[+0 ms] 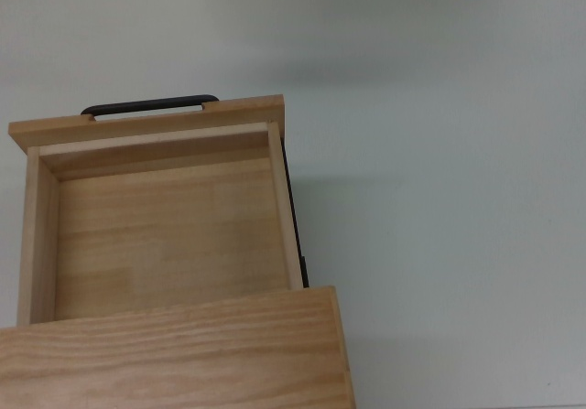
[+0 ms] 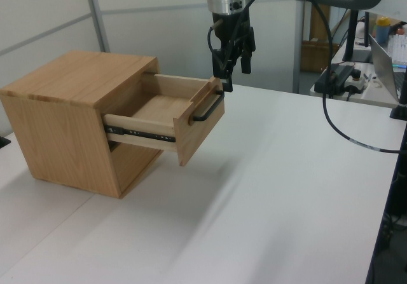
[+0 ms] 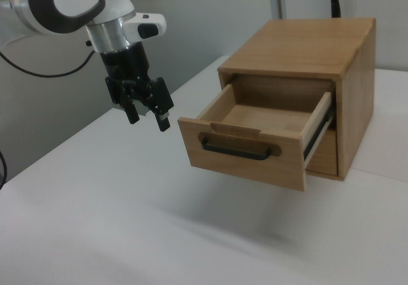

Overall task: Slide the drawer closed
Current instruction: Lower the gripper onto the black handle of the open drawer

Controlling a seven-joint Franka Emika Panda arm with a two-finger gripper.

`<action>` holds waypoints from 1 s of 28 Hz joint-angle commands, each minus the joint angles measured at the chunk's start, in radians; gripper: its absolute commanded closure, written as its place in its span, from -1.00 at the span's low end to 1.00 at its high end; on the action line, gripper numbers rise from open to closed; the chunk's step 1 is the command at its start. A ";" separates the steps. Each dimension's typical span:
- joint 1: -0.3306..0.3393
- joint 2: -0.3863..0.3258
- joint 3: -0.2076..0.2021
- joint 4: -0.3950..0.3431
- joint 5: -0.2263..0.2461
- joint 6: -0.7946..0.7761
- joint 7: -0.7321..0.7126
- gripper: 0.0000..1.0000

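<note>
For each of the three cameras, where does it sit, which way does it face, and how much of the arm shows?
Top view: overhead, looking straight down on the open light pine drawer and its thin black bar handle; only a sliver of the robot's base shows, at the top edge.
Left view: raised, off to one side, facing the pine cabinet at an angle; the gripper, open, and white arm are behind the handle.
Right view: raised, facing the drawer front; the gripper is on the right view's left, clear of the drawer.
Both side views share the arm, cabinet and white table.
</note>
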 commanded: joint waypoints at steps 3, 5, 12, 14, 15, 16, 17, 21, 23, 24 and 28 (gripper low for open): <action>0.003 -0.022 0.003 -0.017 0.000 0.002 0.012 1.00; 0.003 -0.022 0.005 -0.017 0.002 0.000 0.012 1.00; 0.002 -0.020 0.002 -0.017 0.002 0.004 0.009 1.00; 0.002 -0.019 -0.001 -0.018 0.002 0.004 0.009 1.00; 0.002 -0.017 -0.002 -0.018 0.002 0.002 0.009 1.00; 0.002 -0.017 -0.003 -0.018 0.002 0.004 0.009 1.00; 0.002 -0.017 -0.003 -0.018 0.002 0.004 0.007 1.00; 0.002 -0.019 -0.005 -0.020 0.000 0.002 0.003 1.00; 0.002 -0.016 -0.005 -0.021 0.000 0.002 0.004 1.00; 0.002 -0.013 -0.005 -0.021 0.000 0.004 0.004 1.00; 0.002 0.003 -0.006 -0.024 -0.007 0.004 0.007 1.00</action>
